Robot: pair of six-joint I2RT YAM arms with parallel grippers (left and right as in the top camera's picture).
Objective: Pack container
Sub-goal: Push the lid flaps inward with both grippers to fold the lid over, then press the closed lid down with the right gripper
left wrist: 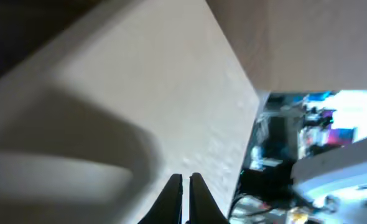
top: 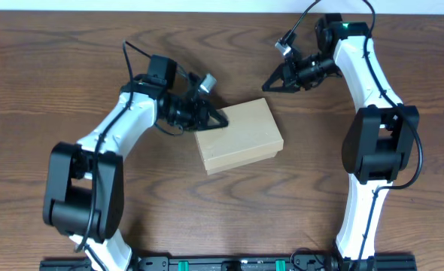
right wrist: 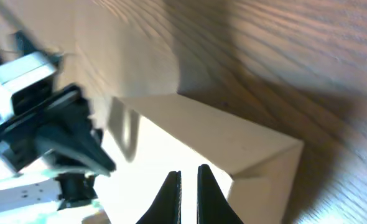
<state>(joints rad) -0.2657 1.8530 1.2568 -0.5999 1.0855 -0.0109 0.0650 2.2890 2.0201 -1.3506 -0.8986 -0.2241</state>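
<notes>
The container [top: 239, 136] is a tan cardboard box lying in the middle of the table with its flap lid closed. My left gripper [top: 220, 120] is shut and empty, its tips at the box's upper left edge. In the left wrist view the tips [left wrist: 186, 180] hover over the pale lid [left wrist: 140, 93]. My right gripper [top: 268, 82] is shut and empty, hovering just beyond the box's far right corner. In the right wrist view its tips [right wrist: 188, 174] point at the box [right wrist: 233, 143], with the left gripper [right wrist: 78, 143] beyond.
The wooden table [top: 56, 60] stretches out on all sides of the box. The arm bases stand at the near edge [top: 229, 263]. Cables run along both arms.
</notes>
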